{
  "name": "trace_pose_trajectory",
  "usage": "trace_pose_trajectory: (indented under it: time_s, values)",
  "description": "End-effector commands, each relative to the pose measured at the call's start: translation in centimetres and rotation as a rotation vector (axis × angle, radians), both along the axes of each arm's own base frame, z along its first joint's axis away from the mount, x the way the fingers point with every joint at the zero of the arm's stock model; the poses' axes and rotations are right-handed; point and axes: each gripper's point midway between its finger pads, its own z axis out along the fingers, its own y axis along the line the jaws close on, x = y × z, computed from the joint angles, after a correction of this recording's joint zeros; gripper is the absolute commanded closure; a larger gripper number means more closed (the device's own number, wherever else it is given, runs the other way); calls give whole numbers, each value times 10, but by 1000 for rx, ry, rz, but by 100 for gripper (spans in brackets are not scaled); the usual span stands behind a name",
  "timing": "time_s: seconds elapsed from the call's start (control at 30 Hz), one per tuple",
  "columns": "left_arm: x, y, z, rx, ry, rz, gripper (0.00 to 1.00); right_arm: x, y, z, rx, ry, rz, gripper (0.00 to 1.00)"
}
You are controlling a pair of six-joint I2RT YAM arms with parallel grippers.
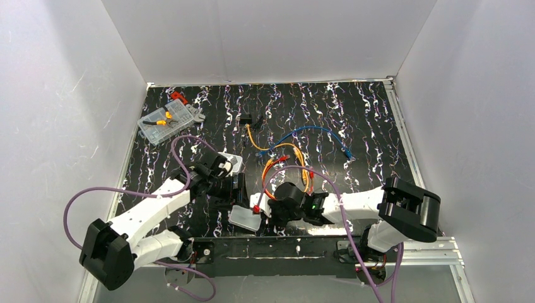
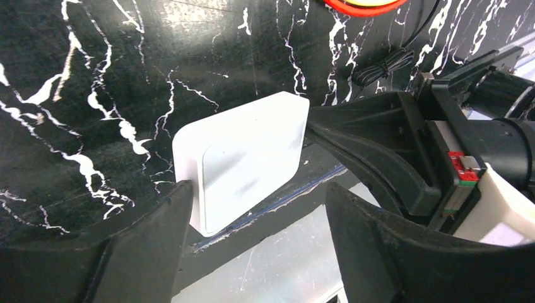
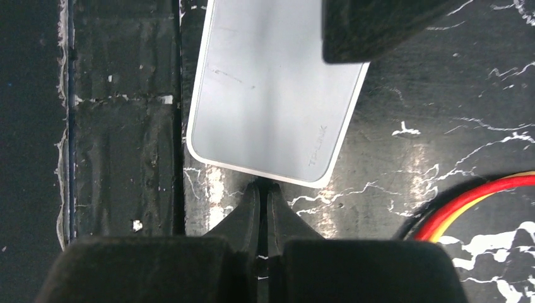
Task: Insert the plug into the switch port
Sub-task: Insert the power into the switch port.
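The switch (image 1: 246, 218), a pale grey-white flat box, lies at the mat's front edge; its port does not show in any view. My left gripper (image 1: 238, 197) is open above its far end, and in the left wrist view (image 2: 258, 192) the switch (image 2: 243, 158) lies between the spread fingertips (image 2: 158, 233). My right gripper (image 1: 267, 212) is shut and empty, its tips (image 3: 264, 187) against the switch's short edge (image 3: 271, 107). No plug is in either gripper. A red-booted cable end (image 1: 281, 160) lies further back among the cables.
Orange, red and yellow cable loops (image 1: 287, 170) and a blue cable (image 1: 315, 130) lie behind the right gripper. A smaller white box (image 1: 233, 161) sits behind the left gripper. A clear parts case (image 1: 167, 121) is at the back left. The metal rail (image 1: 303, 247) runs along the front.
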Motion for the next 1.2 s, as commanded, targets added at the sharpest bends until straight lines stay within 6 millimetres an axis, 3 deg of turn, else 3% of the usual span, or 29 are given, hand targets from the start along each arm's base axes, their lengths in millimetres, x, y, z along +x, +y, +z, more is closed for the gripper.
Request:
trace_pose_trajectory:
  time_s: [0.0,0.27,0.3,0.33,0.5,0.7,0.77,0.83,0.97,1.17]
  values:
    - [9,3,17,6,-89,9,24,11,41,48,171,-69,63,99]
    - [3,32,26,87,-163,81,13,15,48,47,141,-81,169,99]
    - [2,33,29,81,-168,86,11,16,49,47,138,-83,191,99]
    - [1,36,32,82,-177,100,2,19,49,47,126,-80,213,99]
    - [4,50,41,112,-236,168,2,22,42,34,36,-56,280,99]
    - [10,67,48,161,-299,253,2,41,45,24,-29,-44,234,99]
    - [14,72,51,168,-332,281,2,53,47,24,-45,-64,165,78]
    - [15,73,53,169,-342,284,2,59,47,28,-42,-80,128,70]
    - [17,73,56,168,-358,283,2,68,45,46,-3,-125,57,45]
    - [21,72,65,149,-399,280,2,98,22,83,19,-202,-204,39]
